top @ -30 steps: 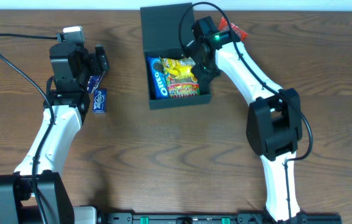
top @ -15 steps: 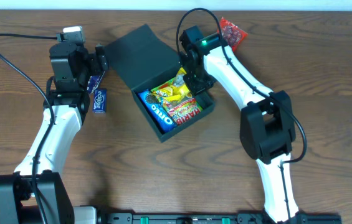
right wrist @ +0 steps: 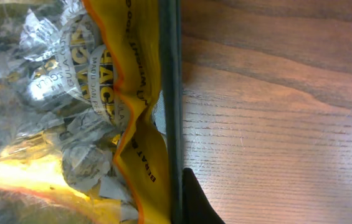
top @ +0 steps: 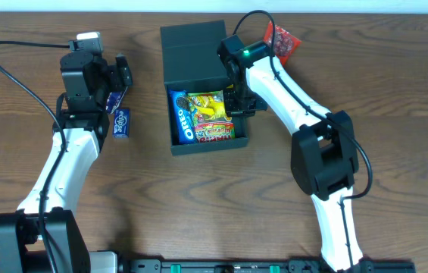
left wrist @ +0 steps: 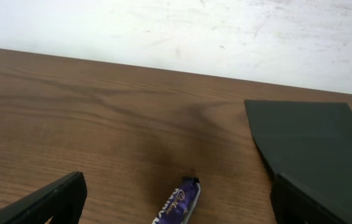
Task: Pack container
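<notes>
The right end effector (top: 242,104) is pinching the right wall of the container (top: 198,45), sitting open at the table's (top: 395,114) far middle. The left end effector (top: 120,80) is hovering wide above the purple bar (top: 121,123), probably needing a straight, centred descent.

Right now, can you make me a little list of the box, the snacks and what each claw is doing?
container: lid open, snacks inside
inside: Oreo packet, yellow packet
outside: red packet, purple bar
left claw: open above the purple bar
right claw: shut on the container's right wall
</notes>
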`<control>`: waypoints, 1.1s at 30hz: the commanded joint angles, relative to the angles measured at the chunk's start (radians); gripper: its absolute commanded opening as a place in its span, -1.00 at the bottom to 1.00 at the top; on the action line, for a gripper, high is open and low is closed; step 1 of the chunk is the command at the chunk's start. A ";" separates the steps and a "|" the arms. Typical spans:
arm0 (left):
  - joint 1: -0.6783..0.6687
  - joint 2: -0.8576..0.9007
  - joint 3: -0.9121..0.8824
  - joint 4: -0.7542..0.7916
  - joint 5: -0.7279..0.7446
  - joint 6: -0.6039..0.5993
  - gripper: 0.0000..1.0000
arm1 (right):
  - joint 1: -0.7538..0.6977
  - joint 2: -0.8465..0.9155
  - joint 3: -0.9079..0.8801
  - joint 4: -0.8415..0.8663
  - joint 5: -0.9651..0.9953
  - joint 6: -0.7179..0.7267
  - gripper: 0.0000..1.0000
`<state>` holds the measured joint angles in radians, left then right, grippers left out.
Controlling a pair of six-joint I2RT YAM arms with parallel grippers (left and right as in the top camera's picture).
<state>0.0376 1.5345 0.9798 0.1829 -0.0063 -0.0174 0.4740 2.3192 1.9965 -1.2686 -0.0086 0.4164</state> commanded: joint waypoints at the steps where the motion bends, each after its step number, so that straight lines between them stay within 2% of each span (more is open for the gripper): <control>1: 0.002 -0.013 0.005 0.000 0.004 0.018 0.91 | 0.005 0.009 -0.005 -0.007 -0.006 0.070 -0.97; 7: 0.002 -0.013 0.005 0.000 0.004 0.018 0.90 | 0.005 0.009 -0.005 -0.018 -0.003 0.129 -0.97; 15: 0.002 -0.013 0.005 0.001 0.004 0.018 0.90 | 0.005 0.009 -0.005 -0.013 0.005 0.129 -0.97; 16: 0.002 -0.013 0.005 0.001 0.004 0.018 0.90 | 0.005 0.009 -0.005 -0.010 0.005 0.125 -0.90; 17: 0.002 -0.013 0.005 0.001 0.004 0.018 0.91 | 0.005 0.009 -0.004 -0.006 0.005 0.124 -0.43; 18: 0.002 -0.013 0.005 0.001 0.004 0.018 0.91 | 0.005 0.009 -0.004 -0.001 0.004 0.117 -0.22; 20: 0.002 -0.013 0.005 0.001 0.004 0.018 0.90 | 0.003 0.004 0.004 0.000 0.004 0.107 0.04; 24: 0.002 -0.013 0.005 0.001 0.004 0.018 0.90 | -0.008 -0.046 0.032 -0.004 0.004 0.079 0.29; 29: 0.002 -0.013 0.005 0.000 0.005 0.018 0.90 | -0.015 -0.156 0.066 0.053 0.015 0.034 0.21; 30: 0.002 -0.013 0.005 0.000 0.004 0.018 0.91 | -0.019 -0.181 0.066 0.087 0.034 0.035 0.26; 31: 0.002 -0.013 0.005 0.000 0.005 0.018 0.90 | -0.023 -0.201 0.066 0.121 0.054 0.034 0.38; 33: 0.002 -0.013 0.005 0.000 0.005 0.018 0.90 | -0.032 -0.229 0.066 0.200 0.103 0.029 0.87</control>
<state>0.0376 1.5345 0.9798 0.1833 -0.0063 -0.0174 0.4622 2.1708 2.0266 -1.1175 0.0174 0.4686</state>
